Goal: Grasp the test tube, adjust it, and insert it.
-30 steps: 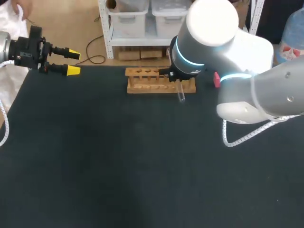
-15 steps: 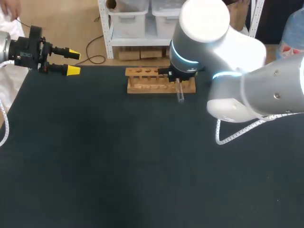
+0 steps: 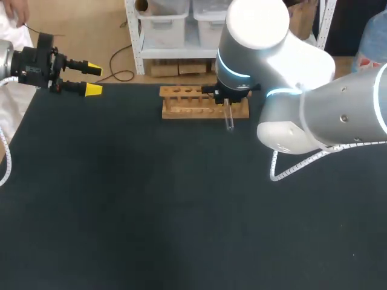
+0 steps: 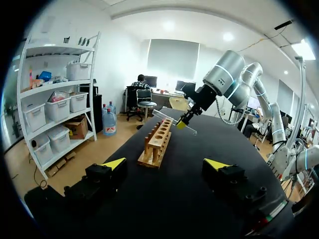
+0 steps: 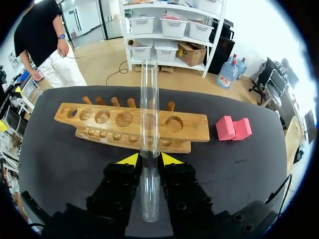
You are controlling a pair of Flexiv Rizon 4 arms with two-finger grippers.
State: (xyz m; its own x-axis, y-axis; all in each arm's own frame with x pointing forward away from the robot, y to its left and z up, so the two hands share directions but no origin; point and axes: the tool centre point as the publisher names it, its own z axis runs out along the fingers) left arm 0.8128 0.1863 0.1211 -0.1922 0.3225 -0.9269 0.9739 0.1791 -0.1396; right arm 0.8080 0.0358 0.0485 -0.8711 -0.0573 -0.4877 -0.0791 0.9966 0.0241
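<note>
My right gripper (image 5: pixel 149 160) is clamped on the tube (image 5: pixel 149 99) above the rack (image 5: pixel 192 128), insertion not yet done; my left gripper (image 4: pixel 167 163) hangs aside, fingers apart.

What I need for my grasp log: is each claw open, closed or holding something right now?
Left claw: open, holding nothing.
Right claw: closed on the test tube.
</note>
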